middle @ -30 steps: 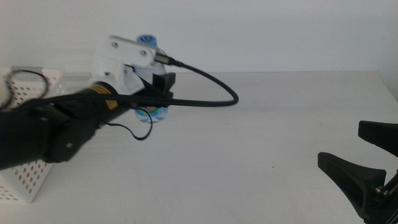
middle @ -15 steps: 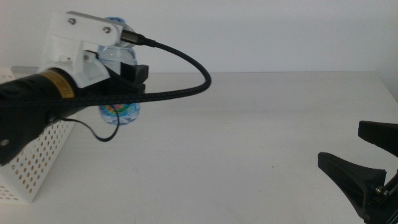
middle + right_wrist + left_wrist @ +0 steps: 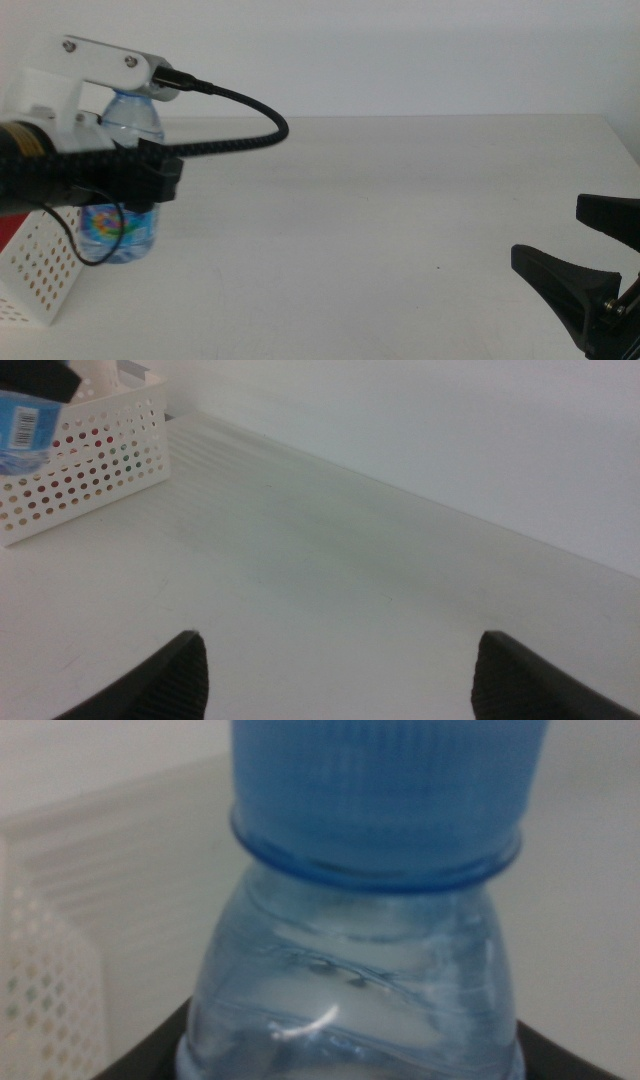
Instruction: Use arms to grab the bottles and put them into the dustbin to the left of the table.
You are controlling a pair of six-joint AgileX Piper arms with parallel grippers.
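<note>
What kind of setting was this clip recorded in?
Probably a lab or test bench: a bare white table against a plain wall, a perforated white dustbin, and two robot arms, the left gripper holding a water bottle.

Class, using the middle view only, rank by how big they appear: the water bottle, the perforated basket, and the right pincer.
1. Right pincer, near the camera, so enlarged.
2. Water bottle, held by the left pincer.
3. Perforated basket, though mostly hidden and cropped, so its true size is unsure.
</note>
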